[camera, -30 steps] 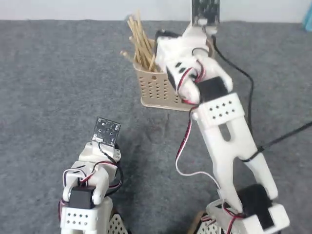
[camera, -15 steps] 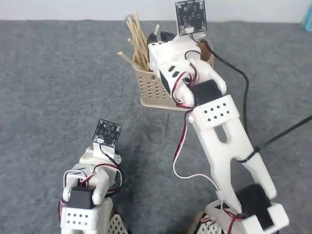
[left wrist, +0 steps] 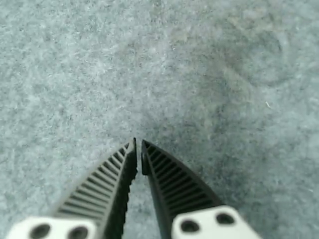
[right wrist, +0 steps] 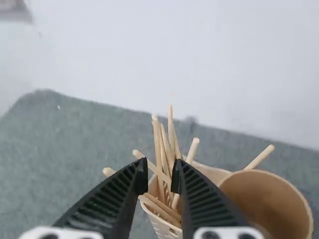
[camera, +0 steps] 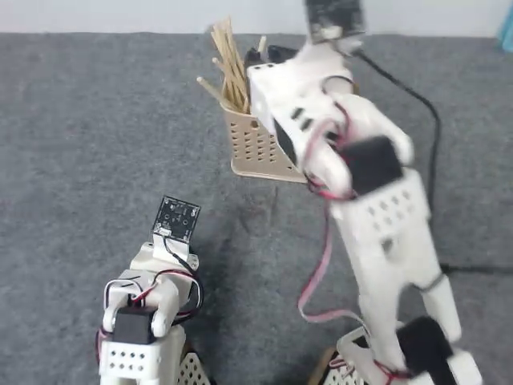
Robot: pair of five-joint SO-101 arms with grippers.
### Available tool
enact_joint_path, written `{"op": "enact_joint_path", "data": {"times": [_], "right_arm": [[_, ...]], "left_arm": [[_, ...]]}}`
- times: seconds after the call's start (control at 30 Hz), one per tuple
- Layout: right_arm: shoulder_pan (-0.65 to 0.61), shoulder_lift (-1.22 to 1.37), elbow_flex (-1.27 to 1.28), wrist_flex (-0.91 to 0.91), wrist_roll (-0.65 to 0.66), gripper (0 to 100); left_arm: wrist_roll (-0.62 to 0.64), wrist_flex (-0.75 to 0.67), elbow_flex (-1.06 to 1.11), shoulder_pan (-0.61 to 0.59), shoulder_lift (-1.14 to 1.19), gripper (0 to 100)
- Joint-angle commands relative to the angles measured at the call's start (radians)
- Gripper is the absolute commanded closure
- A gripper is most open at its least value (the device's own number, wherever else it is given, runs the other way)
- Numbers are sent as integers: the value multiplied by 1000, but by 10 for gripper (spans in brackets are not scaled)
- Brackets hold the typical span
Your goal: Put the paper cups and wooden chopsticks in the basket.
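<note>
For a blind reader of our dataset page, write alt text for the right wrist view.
The right gripper, its black ribbed fingers slightly parted, hangs over a tan basket holding a bundle of wooden chopsticks and a paper cup. A grey mat lies below, with a pale wall behind.

The bench [camera: 88,112] is covered edge to edge w/ a grey felt-like mat [left wrist: 224,74], short fuzzy pile, slightly mottled in lighter and darker patches. One tiny pale speck [left wrist: 268,104] lies on the mat in the left wrist view. Behind the far edge of the bench stands a plain white wall [right wrist: 199,55], no marks on it. At the far right corner in the high view, a small teal thing [camera: 508,32] is cut by the frame edge; cannot tell what it is.
</note>
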Motion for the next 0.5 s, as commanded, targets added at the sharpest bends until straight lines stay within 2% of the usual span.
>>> {"op": "enact_joint_path", "data": {"times": [0.0,0.17,0.47], "right_arm": [[-7,-142,-61,35,5,902],[-7,-259,-61,182,5,996],[-5,-452,-60,456,5,980]], "left_arm": [[-6,5,5,2,-17,986],[-6,5,5,2,-17,986],[-5,5,5,2,-17,987]]}}
